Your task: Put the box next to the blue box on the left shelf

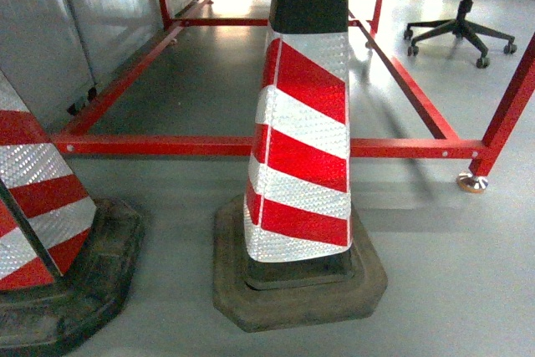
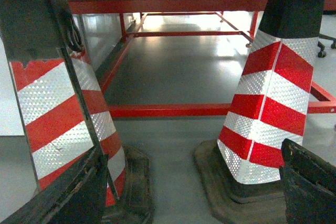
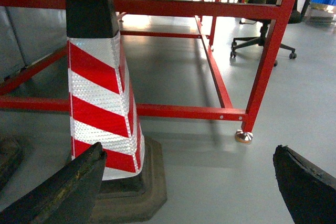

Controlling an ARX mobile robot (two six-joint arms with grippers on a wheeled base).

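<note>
Head view: no box or roller shelf shows. A red-and-white striped cone (image 1: 299, 144) stands near centre on its dark base; a second cone (image 1: 38, 206) sits at the left edge, a red metal frame (image 1: 251, 146) behind and an office chair (image 1: 460, 31) far right.

Left wrist view: the left gripper (image 2: 189, 187) hangs with fingers wide apart, empty, between both cones.

Right wrist view: the right gripper (image 3: 184, 182) is likewise spread, holding nothing, near the cone.
</note>
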